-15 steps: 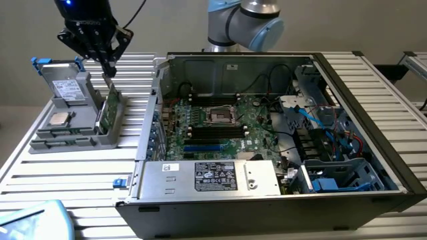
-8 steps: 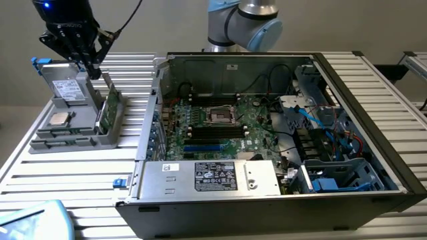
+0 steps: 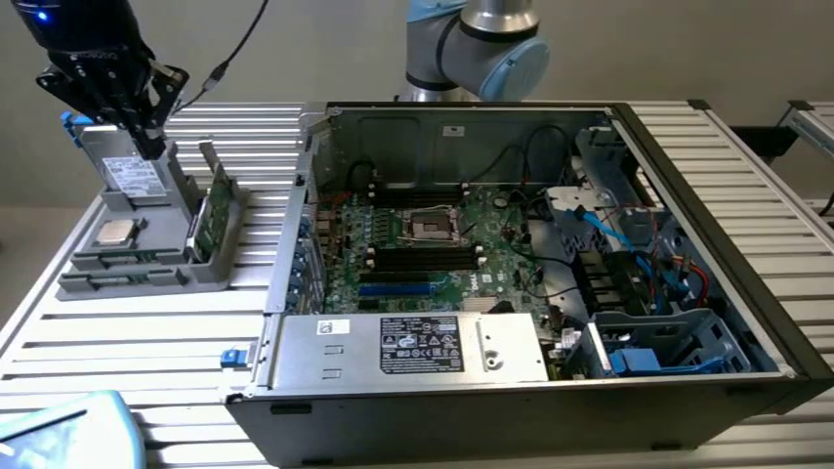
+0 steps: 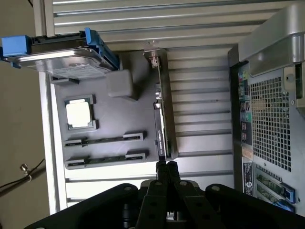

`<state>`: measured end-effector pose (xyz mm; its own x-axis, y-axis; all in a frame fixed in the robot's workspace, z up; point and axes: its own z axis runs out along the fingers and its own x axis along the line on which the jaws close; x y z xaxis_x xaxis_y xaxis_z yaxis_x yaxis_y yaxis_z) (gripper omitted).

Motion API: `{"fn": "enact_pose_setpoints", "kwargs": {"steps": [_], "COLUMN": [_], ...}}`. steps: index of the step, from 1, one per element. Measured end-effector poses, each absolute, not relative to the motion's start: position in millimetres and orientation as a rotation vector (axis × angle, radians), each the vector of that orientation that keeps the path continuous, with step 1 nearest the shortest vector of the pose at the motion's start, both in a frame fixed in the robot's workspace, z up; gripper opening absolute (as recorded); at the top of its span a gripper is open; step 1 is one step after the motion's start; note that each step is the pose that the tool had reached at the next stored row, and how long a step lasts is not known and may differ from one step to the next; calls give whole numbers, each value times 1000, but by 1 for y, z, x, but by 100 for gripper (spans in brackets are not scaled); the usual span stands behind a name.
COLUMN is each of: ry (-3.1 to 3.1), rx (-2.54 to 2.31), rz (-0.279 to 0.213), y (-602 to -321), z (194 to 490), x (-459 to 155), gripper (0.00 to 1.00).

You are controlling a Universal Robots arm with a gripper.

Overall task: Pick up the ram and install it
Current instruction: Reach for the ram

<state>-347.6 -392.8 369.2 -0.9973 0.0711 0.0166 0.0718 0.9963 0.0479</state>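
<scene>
A grey tray [image 3: 92,262] stands at the exterior view's left. Two narrow dark ram sticks [image 4: 105,139] [image 4: 106,160] lie on edge in its slots, also seen from outside as ram [image 3: 124,280]. My black gripper [image 3: 150,145] hangs above the tray's side toward the case. In the wrist view the gripper [image 4: 166,167] is shut with nothing between its fingers, well clear of the ram. The open computer case [image 3: 729,244] shows the motherboard's black slots [image 3: 424,257].
A taller green card [image 4: 163,119] stands on edge along the tray's side toward the case. A silver processor chip [image 4: 80,113] and a hard drive with blue rails [image 4: 57,52] also sit in the tray. Cables and drive cages fill the case's right part. A slatted table [image 3: 131,332] carries everything.
</scene>
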Motion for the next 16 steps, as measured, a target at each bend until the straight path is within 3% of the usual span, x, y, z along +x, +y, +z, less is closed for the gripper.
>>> {"fn": "enact_pose_setpoints", "kwargs": {"steps": [16], "ry": [-3059], "rx": [-72], "rz": [-73], "y": [-393], "z": [360], "x": [-390], "gripper": [11]}}
